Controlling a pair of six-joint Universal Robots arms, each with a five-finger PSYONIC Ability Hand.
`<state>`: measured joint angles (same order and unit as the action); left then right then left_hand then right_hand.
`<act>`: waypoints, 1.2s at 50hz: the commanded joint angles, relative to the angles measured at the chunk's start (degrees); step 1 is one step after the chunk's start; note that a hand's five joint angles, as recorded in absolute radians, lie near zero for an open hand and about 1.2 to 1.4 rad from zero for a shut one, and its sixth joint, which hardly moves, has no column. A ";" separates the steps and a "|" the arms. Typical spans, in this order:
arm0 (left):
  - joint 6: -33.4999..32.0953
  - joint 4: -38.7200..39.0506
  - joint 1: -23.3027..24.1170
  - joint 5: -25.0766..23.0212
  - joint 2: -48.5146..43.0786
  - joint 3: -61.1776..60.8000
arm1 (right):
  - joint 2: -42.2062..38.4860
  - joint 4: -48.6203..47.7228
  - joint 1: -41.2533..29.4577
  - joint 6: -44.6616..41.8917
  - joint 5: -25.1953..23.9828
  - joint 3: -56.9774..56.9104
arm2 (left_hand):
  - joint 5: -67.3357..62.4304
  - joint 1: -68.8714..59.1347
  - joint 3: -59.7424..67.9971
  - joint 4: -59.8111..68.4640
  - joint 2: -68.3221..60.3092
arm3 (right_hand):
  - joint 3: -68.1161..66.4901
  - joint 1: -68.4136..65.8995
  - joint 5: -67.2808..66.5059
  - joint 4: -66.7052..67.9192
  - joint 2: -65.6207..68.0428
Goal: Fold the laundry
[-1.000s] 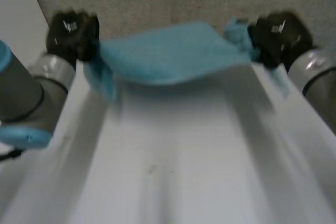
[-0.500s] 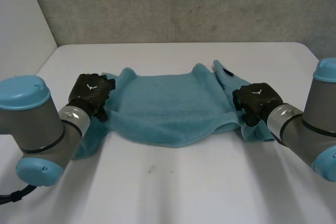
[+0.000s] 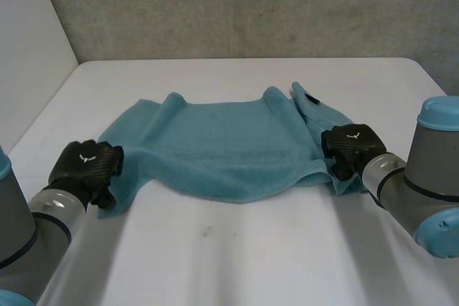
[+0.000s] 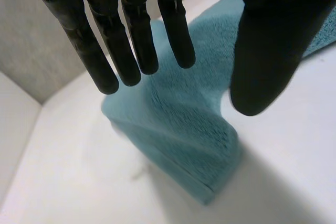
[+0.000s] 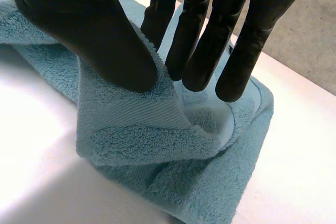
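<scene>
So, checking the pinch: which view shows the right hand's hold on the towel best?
Right wrist view: the right hand pinches a towel fold between thumb and fingers. The head view gives the hand's back at the towel's right end; the left wrist view, the towel's other corner.

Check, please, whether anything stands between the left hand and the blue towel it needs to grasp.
Nothing visible does. The left hand is open, fingers straight, right by the towel's near left corner, with only bare white table around it. The right hand pinches the towel's opposite end.
</scene>
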<state>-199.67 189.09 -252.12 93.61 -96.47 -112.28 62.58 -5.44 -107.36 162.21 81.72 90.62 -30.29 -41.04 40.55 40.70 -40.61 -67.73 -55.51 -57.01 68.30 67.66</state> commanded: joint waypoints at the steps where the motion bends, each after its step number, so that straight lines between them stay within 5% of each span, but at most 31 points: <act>1: 10.35 -0.83 -1.19 -0.71 -4.34 1.62 | 0.00 -0.01 -0.13 -0.23 -0.07 0.52 | 1.14 1.89 -1.40 -1.55 1.47 | -12.27 -24.49 -12.99 11.70 12.34; 6: 12.29 -0.74 -1.36 -0.97 -9.52 5.04 | 0.00 -0.10 -0.13 -0.32 -0.42 1.31 | 10.22 10.97 -10.48 -10.63 10.55 | -12.27 -24.49 -12.99 11.70 12.34; 28: 11.67 3.30 -1.54 -0.53 -19.20 10.85 | 0.09 -0.80 -0.21 -0.41 -0.77 2.54 | 5.18 5.93 -5.44 -5.59 5.50 | -12.27 -24.49 -12.99 11.70 12.34; 38: 1.92 8.13 -3.29 -0.53 -19.99 10.41 | 0.09 -0.80 -0.21 -0.41 -0.77 2.54 | 0.98 1.73 -1.24 -1.39 1.30 | -12.27 -24.49 -12.99 11.70 12.34; 51: 0.68 9.01 -5.84 -0.62 -20.43 10.85 | 0.00 -0.80 -0.13 -0.41 -0.77 2.54 | 0.64 1.39 -0.90 -1.05 0.96 | -12.27 -24.49 -12.99 11.70 12.34; 55: 0.68 9.10 -6.19 -0.62 -20.34 10.94 | 0.00 -0.80 -0.13 -0.41 -0.77 2.46 | -9.96 -9.21 9.70 9.55 -9.63 | -12.27 -24.49 -12.99 11.70 12.34; 57: 0.34 9.45 -6.63 -0.62 -19.90 10.85 | 0.00 -0.80 -0.13 -0.41 -0.68 2.37 | -34.38 -33.63 34.12 33.97 -34.05 | -12.27 -24.49 -12.99 11.70 12.34; 60: -0.63 10.24 -6.99 -0.62 -18.68 10.33 | 0.00 -0.80 0.14 -0.50 -0.77 2.10 | -39.71 -38.96 39.45 39.30 -39.39 | -12.27 -24.49 -12.99 11.70 12.34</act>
<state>-199.15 198.27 -258.28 92.99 -116.75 -101.39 62.58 -6.24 -107.48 161.80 80.97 93.09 -46.80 -60.44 57.20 57.44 -57.28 -67.72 -55.51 -57.13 68.30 67.66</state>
